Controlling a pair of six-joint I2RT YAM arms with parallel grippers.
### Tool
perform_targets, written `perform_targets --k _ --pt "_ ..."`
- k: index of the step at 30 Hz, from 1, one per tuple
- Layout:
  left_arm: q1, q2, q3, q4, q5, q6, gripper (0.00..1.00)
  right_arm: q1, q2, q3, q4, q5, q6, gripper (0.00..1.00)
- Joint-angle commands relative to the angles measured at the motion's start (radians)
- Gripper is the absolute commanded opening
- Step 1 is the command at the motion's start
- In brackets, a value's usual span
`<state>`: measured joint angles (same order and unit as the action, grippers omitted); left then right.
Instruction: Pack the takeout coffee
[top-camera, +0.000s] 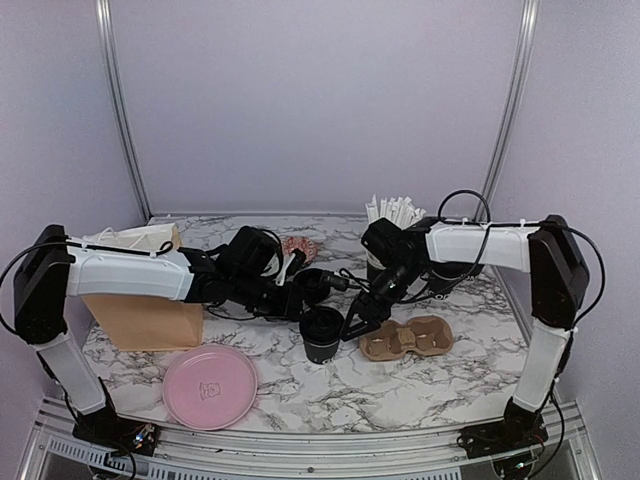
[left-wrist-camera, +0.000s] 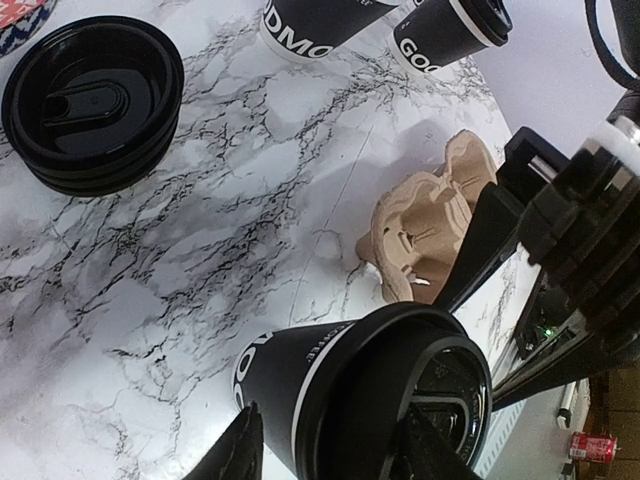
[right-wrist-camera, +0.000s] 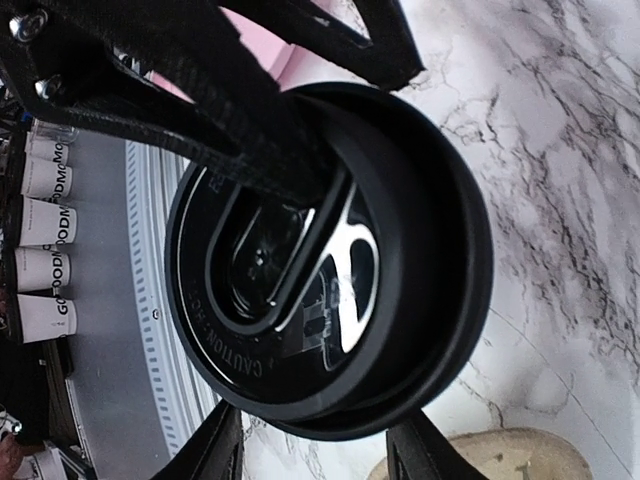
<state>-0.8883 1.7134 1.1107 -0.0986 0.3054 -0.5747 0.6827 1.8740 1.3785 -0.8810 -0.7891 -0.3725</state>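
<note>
1. The takeout coffee cup is standing upright near the middle of the marble bench. It is sitting just left of the brown pulp carrier and is not touching it.
2. The left gripper is reaching in from the left, and its jaws are at the lid on top of the cup. One finger is outside the lid's rim, and the other is over the lid.
3. The right gripper is angling down from the right. Its jaws are part open beside the rim of the round black lid.
4. The lid is sitting on the mouth of the cup with its sip flap facing up. I cannot tell whether it is seated all the way round.
5. The carrier is lying flat on the bench, with its two holes facing up.
6. In the left wrist view, a stack of spare lids is resting on the marble well apart from the cup.
7. A second black cup and a third black cup are showing side by side at the far edge of that view.
8. A pink plate is lying at the near left of the bench.
9. A brown paper bag is standing behind the plate, under the left arm.
10. A cup of white straws is standing at the back, near the right arm.
</note>
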Motion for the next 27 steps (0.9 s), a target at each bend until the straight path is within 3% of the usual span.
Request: perform_targets --k 1,7,13,16,27 --pt "-0.011 0.087 -0.036 -0.146 -0.026 0.057 0.46 -0.067 -0.04 -0.001 0.022 0.113 -0.002 0.47" --pt "-0.012 0.088 -0.022 -0.138 0.011 0.132 0.47 -0.142 -0.019 0.006 0.036 0.086 0.035 0.45" --pt "-0.012 0.092 -0.008 -0.139 0.041 0.155 0.47 -0.143 0.012 0.033 0.023 -0.019 0.03 0.44" --pt "-0.013 0.093 -0.009 -0.14 0.045 0.159 0.47 -0.141 0.014 0.033 0.008 -0.091 0.007 0.49" --pt "-0.012 0.095 -0.012 -0.139 0.05 0.165 0.47 -0.11 0.059 0.045 -0.02 -0.162 -0.003 0.52"
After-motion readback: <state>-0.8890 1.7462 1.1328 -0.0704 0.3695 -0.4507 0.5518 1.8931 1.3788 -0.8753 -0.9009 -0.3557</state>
